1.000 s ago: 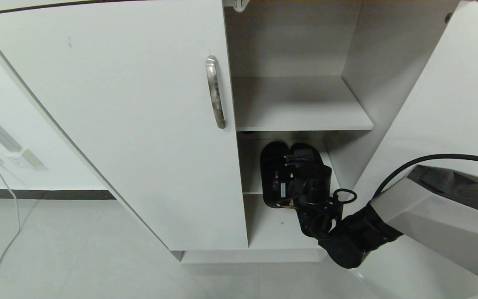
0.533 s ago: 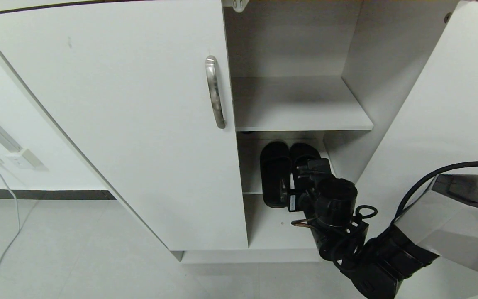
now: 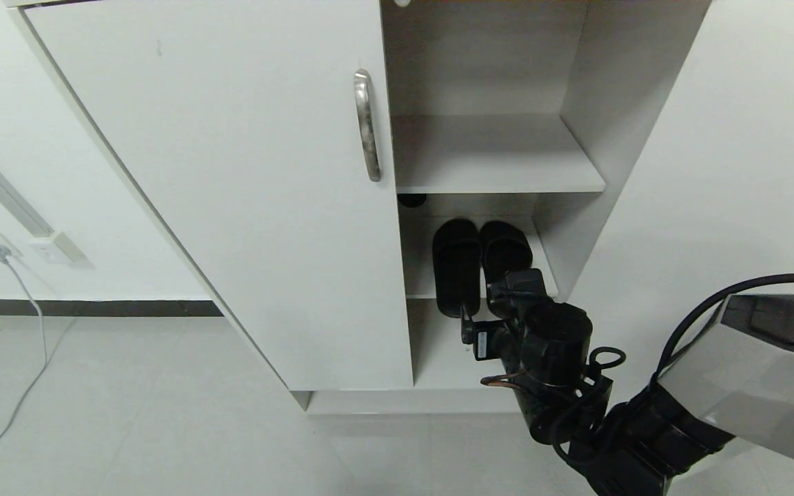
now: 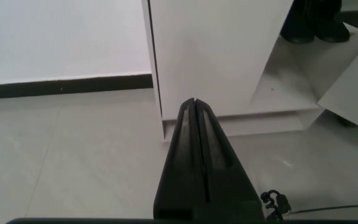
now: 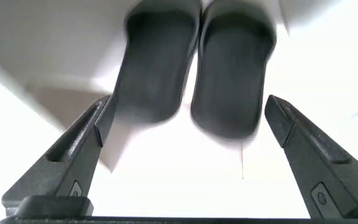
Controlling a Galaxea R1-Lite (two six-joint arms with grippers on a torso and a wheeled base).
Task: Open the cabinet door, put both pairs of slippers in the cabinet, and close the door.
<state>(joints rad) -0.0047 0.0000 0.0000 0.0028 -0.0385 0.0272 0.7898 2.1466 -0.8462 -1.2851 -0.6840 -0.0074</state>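
A pair of black slippers [image 3: 480, 262] lies side by side on the lower shelf [image 3: 418, 275] of the white cabinet, heels jutting over the shelf's front edge. My right gripper [image 3: 497, 303] hangs just in front of the heels, open, with nothing between its fingers. The right wrist view looks between the spread fingers [image 5: 73, 162] at the slippers [image 5: 194, 68]; the gripper [image 5: 186, 106] does not touch them. My left gripper [image 4: 194, 102] is shut and empty, low over the floor in front of the cabinet's closed left door, with the slippers [image 4: 316, 25] farther off.
The cabinet's left door [image 3: 231, 193] is closed, its metal handle [image 3: 367, 127] upright. The right door [image 3: 714, 172] stands swung open beside my right arm. An upper shelf [image 3: 493, 155] is bare. A wall socket with a cable [image 3: 1, 253] sits at the left above grey floor tiles.
My right gripper has drawn back out of the cabinet, away from the slippers, which stay on the lower shelf. The head view itself has shifted.
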